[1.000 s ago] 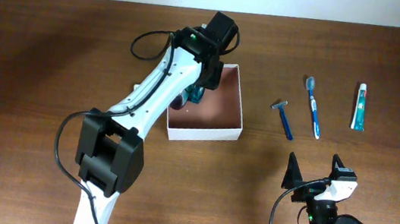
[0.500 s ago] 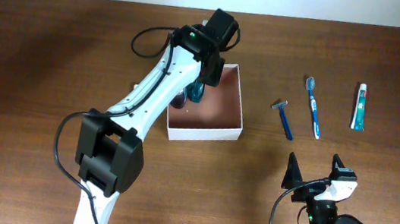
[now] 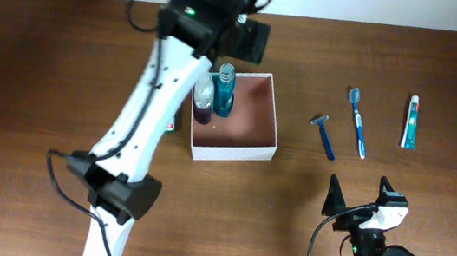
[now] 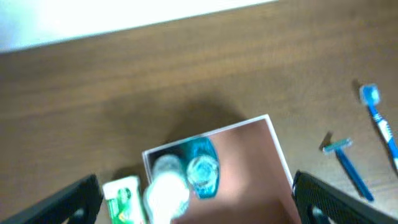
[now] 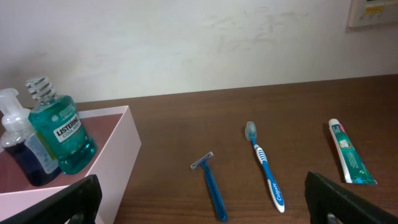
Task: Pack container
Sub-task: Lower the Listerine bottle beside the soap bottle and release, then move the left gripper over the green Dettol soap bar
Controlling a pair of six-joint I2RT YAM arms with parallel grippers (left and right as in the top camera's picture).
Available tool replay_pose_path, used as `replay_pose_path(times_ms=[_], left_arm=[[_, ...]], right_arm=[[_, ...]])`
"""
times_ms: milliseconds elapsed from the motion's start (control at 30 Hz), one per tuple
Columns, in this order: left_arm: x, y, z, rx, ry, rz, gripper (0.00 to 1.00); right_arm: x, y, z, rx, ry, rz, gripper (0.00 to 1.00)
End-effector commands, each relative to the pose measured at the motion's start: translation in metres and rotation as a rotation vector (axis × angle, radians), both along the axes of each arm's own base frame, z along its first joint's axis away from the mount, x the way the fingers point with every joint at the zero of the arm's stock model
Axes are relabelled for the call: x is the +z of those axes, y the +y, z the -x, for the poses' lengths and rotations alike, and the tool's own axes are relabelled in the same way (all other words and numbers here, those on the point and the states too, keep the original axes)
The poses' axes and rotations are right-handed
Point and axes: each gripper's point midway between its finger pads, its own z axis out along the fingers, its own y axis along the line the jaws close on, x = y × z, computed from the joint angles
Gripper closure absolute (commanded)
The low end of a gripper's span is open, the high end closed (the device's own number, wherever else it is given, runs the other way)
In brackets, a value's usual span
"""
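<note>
The container (image 3: 234,152) sits on the tabletop (image 3: 59,81), a teal bottle (image 3: 224,92) and a pump bottle (image 3: 203,103) upright in its far-left corner; a blurred green pack (image 4: 121,196), perhaps soap, lies beside it; left fingers (image 4: 74,199) hover above, spread, empty; right fingers (image 5: 68,202) likewise released.

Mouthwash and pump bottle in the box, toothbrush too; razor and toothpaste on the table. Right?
No: the toothbrush lies on the table, between the razor and toothpaste, per the overhead view. Mouthwash and pump bottle do stand in the container.

White-walled container (image 3: 232,152), teal bottle (image 3: 224,93), blue razor (image 3: 326,138).
</note>
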Motion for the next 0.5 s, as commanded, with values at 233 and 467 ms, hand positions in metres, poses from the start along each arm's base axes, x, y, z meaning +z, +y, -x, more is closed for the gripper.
replay_pose_path(times_ms=[233, 467], left_arm=[[0.024, 0.100, 0.036, 0.078, 0.119, -0.024, 0.01], [-0.012, 0.143, 0.030, 0.207, 0.258, 0.030, 0.01]], right_arm=[[-0.002, 0.000, 0.000, 0.006, 0.000, 0.007, 0.01], [-0.002, 0.000, 0.000, 0.005, 0.000, 0.007, 0.01]])
